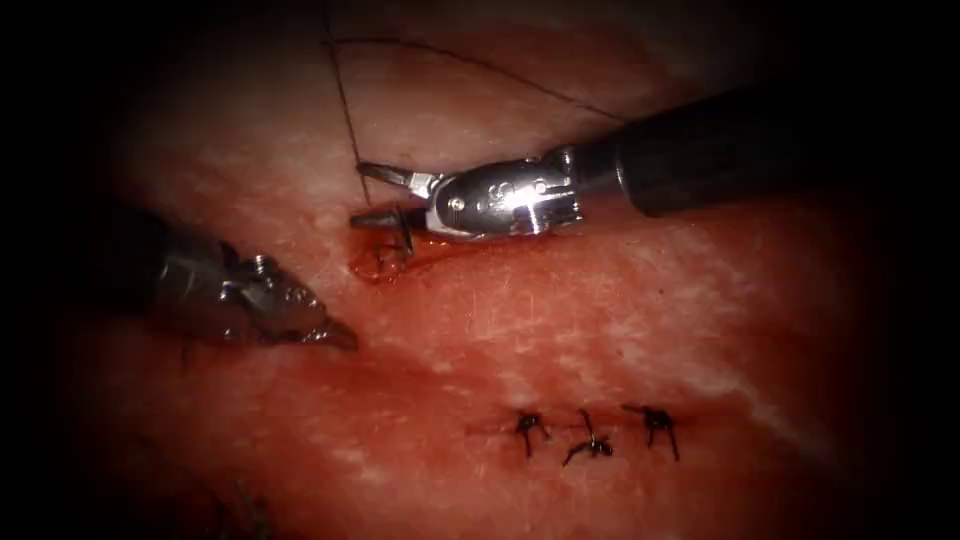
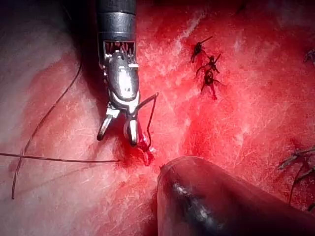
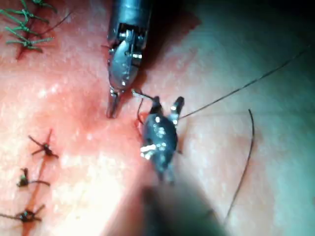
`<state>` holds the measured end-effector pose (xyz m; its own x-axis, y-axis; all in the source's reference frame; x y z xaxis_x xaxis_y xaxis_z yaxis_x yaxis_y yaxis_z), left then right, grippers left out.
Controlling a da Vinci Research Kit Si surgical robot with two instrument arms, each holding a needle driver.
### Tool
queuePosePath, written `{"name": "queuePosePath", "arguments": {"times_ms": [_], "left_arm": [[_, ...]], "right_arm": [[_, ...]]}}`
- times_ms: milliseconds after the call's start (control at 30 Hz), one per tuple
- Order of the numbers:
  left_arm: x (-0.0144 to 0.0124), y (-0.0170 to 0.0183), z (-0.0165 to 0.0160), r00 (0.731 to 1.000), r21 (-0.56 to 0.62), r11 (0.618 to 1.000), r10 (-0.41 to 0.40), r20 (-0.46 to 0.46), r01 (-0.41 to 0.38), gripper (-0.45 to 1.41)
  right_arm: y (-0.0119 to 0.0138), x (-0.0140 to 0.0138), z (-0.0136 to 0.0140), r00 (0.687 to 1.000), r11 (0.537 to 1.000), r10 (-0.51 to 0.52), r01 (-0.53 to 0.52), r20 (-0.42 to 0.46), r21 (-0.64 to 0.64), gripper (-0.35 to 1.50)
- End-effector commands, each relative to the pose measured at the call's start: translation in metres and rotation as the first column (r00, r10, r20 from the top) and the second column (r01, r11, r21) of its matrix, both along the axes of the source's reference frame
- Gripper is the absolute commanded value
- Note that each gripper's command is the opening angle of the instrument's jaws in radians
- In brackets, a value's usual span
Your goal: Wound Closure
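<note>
My right tool (image 1: 357, 193) reaches in from the right with its jaws open and holds nothing. The curved needle (image 1: 404, 236) stands in the tissue (image 1: 600, 310) right beside its lower jaw, at a small pool of red fluid (image 1: 378, 262). In the left wrist view the needle (image 2: 149, 114) arches beside the open right tool (image 2: 116, 137) and dips into the tissue. Dark thread (image 1: 345, 110) runs up and away from the jaws. My left tool (image 1: 338, 336) lies to the lower left of the needle, shut and empty. In the right wrist view, the left tool (image 3: 112, 112) points near the needle (image 3: 140, 105).
Three knotted stitches (image 1: 590, 440) with short cut ends sit in a row on the tissue to the lower right. A second strand of thread (image 1: 500, 75) arcs across the pale tissue behind the right tool's shaft (image 1: 720, 150).
</note>
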<state>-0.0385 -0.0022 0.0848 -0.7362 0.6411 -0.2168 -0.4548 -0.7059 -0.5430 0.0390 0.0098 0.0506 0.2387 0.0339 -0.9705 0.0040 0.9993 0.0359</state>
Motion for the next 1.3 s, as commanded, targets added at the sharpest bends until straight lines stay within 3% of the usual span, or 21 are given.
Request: {"name": "queuePosePath", "arguments": {"times_ms": [33, 133, 367, 967, 1133, 1300], "left_arm": [[-0.0005, -0.0008, 0.0006, 1.000, 0.003, 1.000, 0.002, 0.000, -0.002, -0.45], [-0.0005, -0.0007, 0.0006, 1.000, 0.003, 1.000, 0.002, 0.000, -0.002, -0.45], [-0.0005, -0.0007, 0.0007, 1.000, 0.003, 1.000, 0.003, 0.001, -0.003, -0.45], [-0.0006, -0.0007, 0.0008, 1.000, 0.001, 1.000, 0.003, 0.001, -0.003, -0.45], [-0.0007, -0.0007, 0.0008, 1.000, 0.001, 1.000, 0.003, 0.001, -0.003, -0.43], [-0.0006, -0.0008, 0.0008, 1.000, 0.001, 1.000, 0.004, 0.001, -0.004, -0.43]], "right_arm": [[-0.0005, 0.0006, -0.0001, 1.000, 1.000, -0.001, 0.001, -0.002, 0.005, 0.99], [-0.0005, 0.0005, -0.0006, 1.000, 1.000, -0.005, 0.005, -0.006, 0.010, 1.11], [-0.0010, 0.0000, -0.0009, 0.998, 0.998, -0.054, 0.053, -0.034, -0.021, 1.11], [-0.0017, -0.0008, -0.0011, 0.991, 0.983, -0.117, 0.106, -0.064, -0.153, 0.84], [-0.0021, -0.0006, -0.0017, 0.986, 0.972, -0.163, 0.157, -0.021, -0.176, 0.81], [-0.0029, -0.0002, -0.0041, 0.973, 0.938, -0.228, 0.231, 0.042, -0.257, 0.81]]}}
